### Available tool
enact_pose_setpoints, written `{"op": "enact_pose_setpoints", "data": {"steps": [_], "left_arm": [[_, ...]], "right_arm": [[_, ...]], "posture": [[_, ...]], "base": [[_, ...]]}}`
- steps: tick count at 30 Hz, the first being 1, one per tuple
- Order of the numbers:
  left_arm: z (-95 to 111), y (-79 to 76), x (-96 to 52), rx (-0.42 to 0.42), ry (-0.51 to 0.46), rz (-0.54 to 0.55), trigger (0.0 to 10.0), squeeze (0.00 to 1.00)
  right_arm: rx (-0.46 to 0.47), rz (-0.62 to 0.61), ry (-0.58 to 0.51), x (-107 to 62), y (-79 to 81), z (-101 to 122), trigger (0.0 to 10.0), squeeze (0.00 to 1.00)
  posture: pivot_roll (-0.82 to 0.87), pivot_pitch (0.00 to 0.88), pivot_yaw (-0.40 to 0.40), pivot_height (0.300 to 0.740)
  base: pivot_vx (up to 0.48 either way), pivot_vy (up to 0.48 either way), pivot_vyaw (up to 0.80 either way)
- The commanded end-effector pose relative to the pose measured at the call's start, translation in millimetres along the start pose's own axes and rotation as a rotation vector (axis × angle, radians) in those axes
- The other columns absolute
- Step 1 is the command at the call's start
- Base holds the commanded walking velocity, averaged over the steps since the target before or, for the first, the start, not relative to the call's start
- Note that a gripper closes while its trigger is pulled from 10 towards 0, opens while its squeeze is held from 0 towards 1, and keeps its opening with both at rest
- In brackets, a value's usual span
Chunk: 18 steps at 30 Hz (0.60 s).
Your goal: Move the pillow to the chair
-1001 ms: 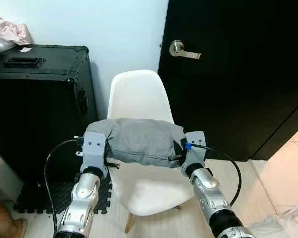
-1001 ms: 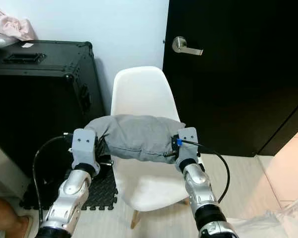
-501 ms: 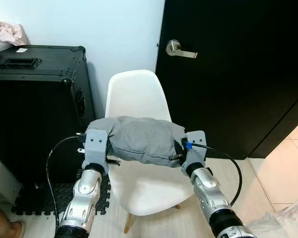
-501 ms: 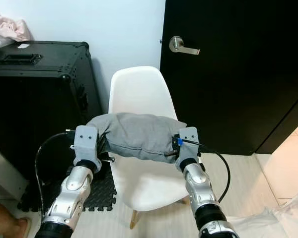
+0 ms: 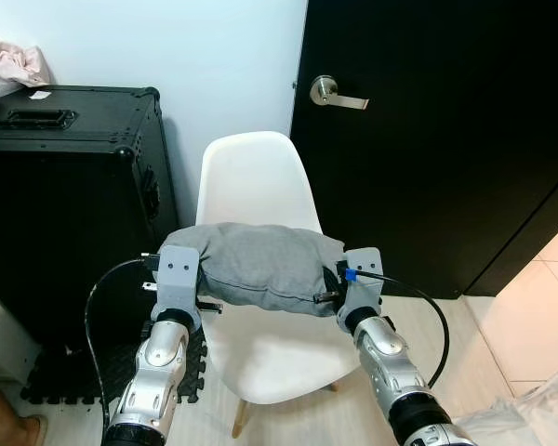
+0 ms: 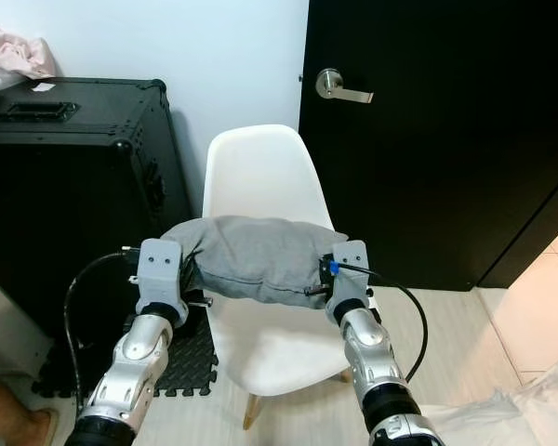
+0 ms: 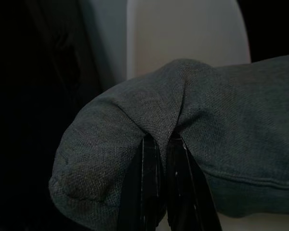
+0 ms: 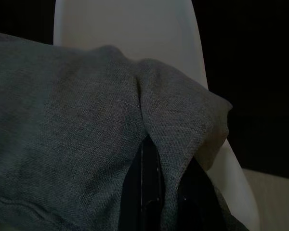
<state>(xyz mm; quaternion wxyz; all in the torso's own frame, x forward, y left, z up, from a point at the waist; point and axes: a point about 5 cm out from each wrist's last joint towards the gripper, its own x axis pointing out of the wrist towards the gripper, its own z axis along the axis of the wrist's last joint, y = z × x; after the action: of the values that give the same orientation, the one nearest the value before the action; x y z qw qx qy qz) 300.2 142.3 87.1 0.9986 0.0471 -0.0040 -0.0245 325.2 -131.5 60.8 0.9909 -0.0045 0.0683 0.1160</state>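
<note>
A grey pillow [image 5: 256, 267] hangs stretched between my two arms, just above the seat of a white chair [image 5: 254, 184]. My left gripper [image 7: 160, 144] is shut on the pillow's left end, pinching a fold of the cloth [image 7: 135, 120]. At the other end, my right gripper [image 8: 156, 149] is shut on a fold of the pillow [image 8: 86, 130] too. The chair's backrest [image 6: 256, 172] rises behind the pillow and its seat [image 5: 279, 353] lies below it.
A tall black case [image 5: 70, 195] stands close on the chair's left, on a black foam mat [image 5: 65, 372]. A black door [image 5: 437, 139] with a silver handle [image 5: 335, 93] is behind on the right. A person's foot [image 5: 5, 427] shows at the bottom left, and white cloth [image 5: 530, 409] at the bottom right.
The view has shifted slightly as I move. The pillow stays held by both grippers and has dropped a little toward the seat.
</note>
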Motion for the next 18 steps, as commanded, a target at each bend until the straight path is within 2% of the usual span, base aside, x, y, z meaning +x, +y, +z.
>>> {"op": "enact_pose_setpoints", "data": {"steps": [1,4,10,18], "left_arm": [[-6,-0.1,-1.7,0.001,0.007,-0.006,10.0,0.0],[-15,9.2,-2.9,0.002,0.051,0.032,10.0,0.0],[-24,15.8,-8.5,0.026,0.082,0.019,10.0,0.0],[-27,4.2,-9.6,0.033,0.082,-0.024,10.0,0.0]], "right_arm": [[-0.064,0.046,0.026,4.9,10.0,0,10.0,0.0],[-0.114,0.043,0.115,2.2,8.7,-14,10.0,0.0],[-0.085,0.051,0.118,0.3,12.9,-17,10.0,0.0],[-0.094,0.041,0.117,-0.8,8.4,-18,10.0,0.0]], "posture": [[0.08,0.022,-0.048,0.74],[0.09,0.026,-0.048,0.74],[0.09,0.031,-0.032,0.74],[0.08,0.032,-0.055,0.74]], "base": [[0.0,0.0,0.0],[0.0,0.0,0.0],[0.0,0.0,0.0],[0.0,0.0,0.0]]}}
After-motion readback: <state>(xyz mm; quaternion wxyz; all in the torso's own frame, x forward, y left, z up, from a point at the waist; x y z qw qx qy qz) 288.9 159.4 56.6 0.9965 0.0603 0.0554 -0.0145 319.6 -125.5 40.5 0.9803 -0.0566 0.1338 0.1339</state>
